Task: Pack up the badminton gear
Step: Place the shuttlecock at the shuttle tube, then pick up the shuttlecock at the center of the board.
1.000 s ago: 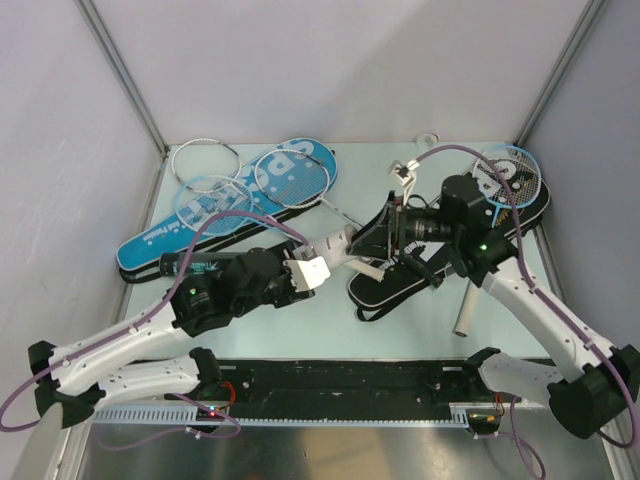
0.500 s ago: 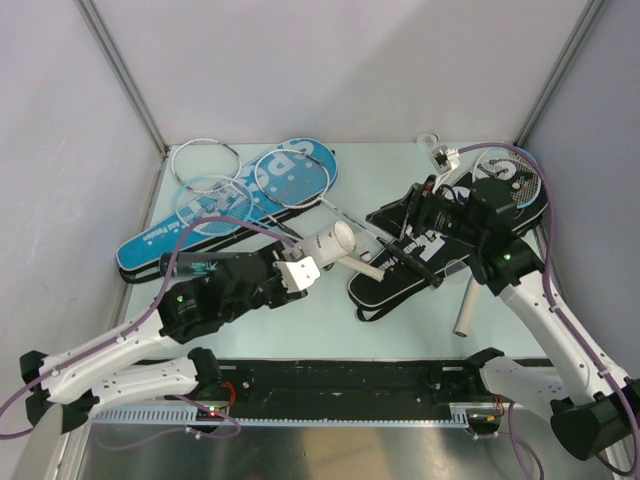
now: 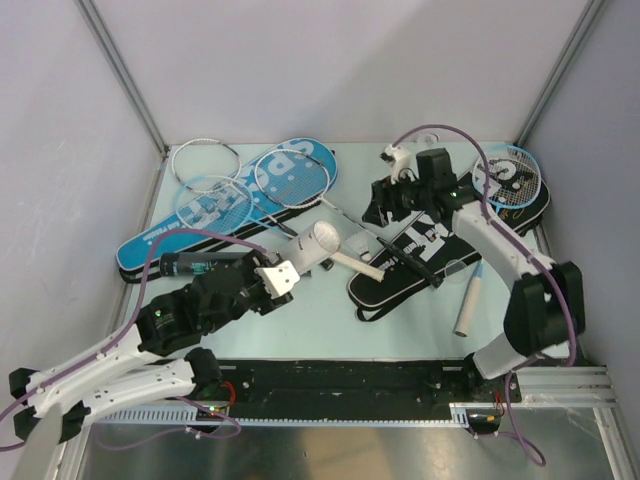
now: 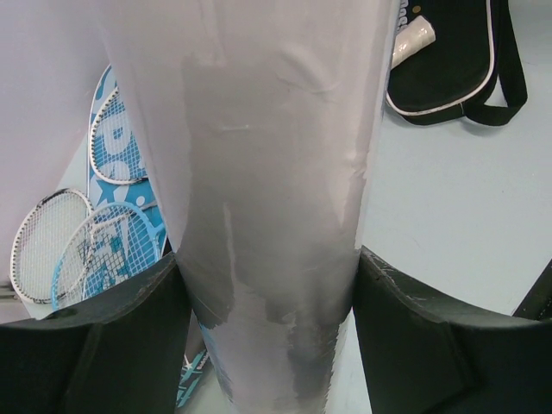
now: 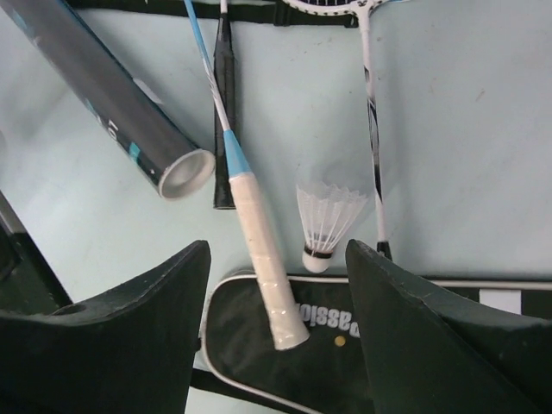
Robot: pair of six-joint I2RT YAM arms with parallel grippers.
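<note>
Left gripper [image 4: 267, 345] pinches the white shuttle tube [image 3: 318, 243] mid-desk, tilted. The tube wall looks smooth, so it may slip or swing into the racket handle [image 5: 256, 233].

Right gripper [image 5: 278, 250] is spread above the shuttlecock [image 5: 328, 220], just beside the black cover [image 3: 420, 250], right half. An off-centre close could crush the feathers.

Grey panel walls [image 3: 350, 70]. Pale matte desk [image 3: 300, 310].

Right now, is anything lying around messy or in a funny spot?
Yes. One shuttlecock lies loose on the table beside the black cover, outside any tube. A racket's white grip rests across that cover's edge, not inside.
</note>
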